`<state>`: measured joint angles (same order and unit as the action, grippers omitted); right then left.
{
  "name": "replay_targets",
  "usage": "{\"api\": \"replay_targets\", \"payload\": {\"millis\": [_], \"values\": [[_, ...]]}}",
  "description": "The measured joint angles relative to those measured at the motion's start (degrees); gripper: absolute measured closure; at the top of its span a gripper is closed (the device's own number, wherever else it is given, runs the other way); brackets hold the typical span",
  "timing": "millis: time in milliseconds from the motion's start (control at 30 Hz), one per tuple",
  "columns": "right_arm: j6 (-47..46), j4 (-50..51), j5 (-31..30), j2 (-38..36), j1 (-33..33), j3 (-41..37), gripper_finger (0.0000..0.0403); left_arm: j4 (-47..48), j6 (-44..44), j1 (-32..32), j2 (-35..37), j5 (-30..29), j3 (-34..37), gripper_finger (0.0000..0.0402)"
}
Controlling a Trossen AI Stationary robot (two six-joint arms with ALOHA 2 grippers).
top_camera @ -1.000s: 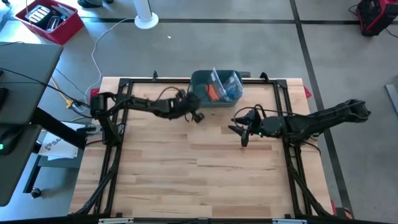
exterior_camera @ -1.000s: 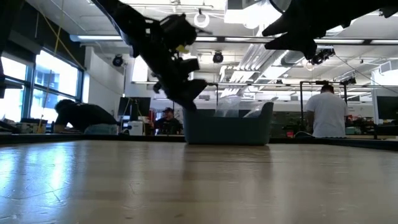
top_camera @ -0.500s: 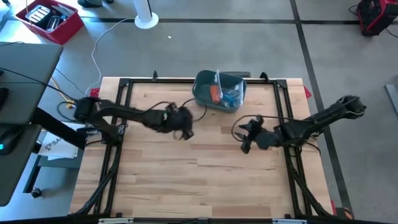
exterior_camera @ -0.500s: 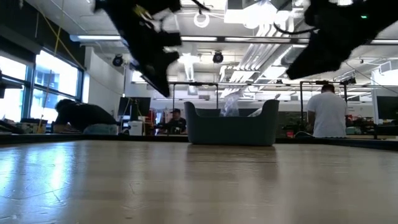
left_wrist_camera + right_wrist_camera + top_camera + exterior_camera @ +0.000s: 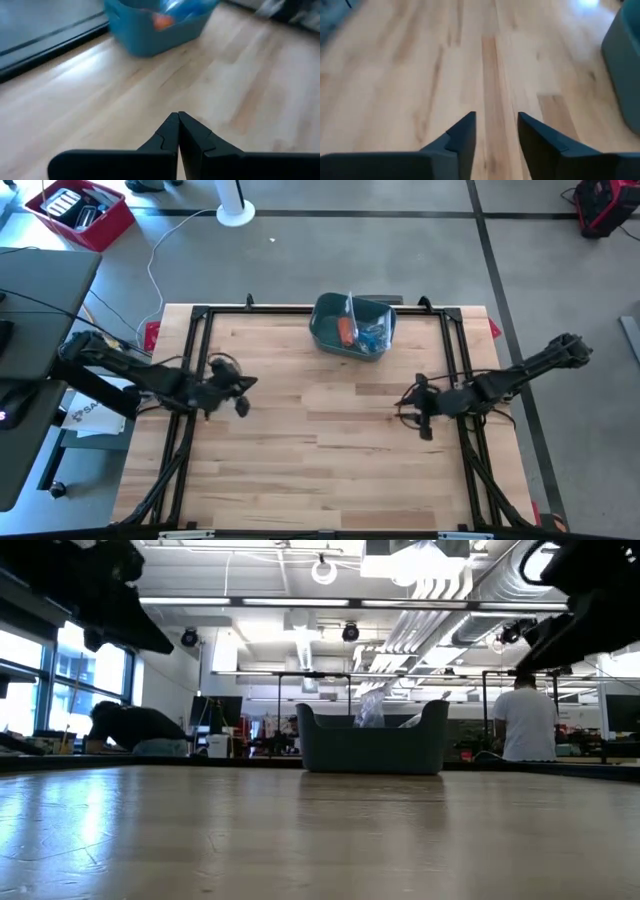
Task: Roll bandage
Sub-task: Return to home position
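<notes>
A blue-grey bin stands at the far middle of the wooden table, holding an orange item and clear wrapped items. No loose bandage shows on the table. My left gripper is shut and empty above the table's left side. My right gripper is open and empty above the right side. The bin also shows in the low view and the left wrist view.
Black frame rails run along the table's left, right and far edges. Bare wood lies between the two grippers and toward the near edge. People sit and stand in the room beyond the table.
My left gripper has drawn back from beside the bin toward the table's left edge. My right gripper has drawn back toward the right edge. The bin has shifted a little toward the right and turned slightly.
</notes>
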<state>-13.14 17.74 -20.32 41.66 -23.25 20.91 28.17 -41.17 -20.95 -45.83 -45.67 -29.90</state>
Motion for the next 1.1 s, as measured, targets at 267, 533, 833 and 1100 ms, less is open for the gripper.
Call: {"api": "replay_targets", "payload": {"millis": [267, 533, 833, 1100], "values": [[5.5, -2.6, 2.2, -22.2, 3.4, -1.7, 0.0355, -17.7, 18.7, 8.7, 26.5, 5.5, 15.3, 0.0401], [4.3, -1.8, 7.2, -41.2, 5.4, -7.4, 0.0397, -14.0, 21.2, 16.2, 45.6, 17.9, 20.6, 0.0401], [4.1, -20.9, 13.5, -41.0, 5.3, -19.7, 0.0402, -19.4, 24.4, 16.9, 45.4, 24.3, 25.1, 0.0401], [5.6, -20.1, 12.5, -41.3, 5.4, -20.4, 0.0403, -32.1, 32.7, 16.9, 44.9, 29.2, 29.3, 0.0401]]}}
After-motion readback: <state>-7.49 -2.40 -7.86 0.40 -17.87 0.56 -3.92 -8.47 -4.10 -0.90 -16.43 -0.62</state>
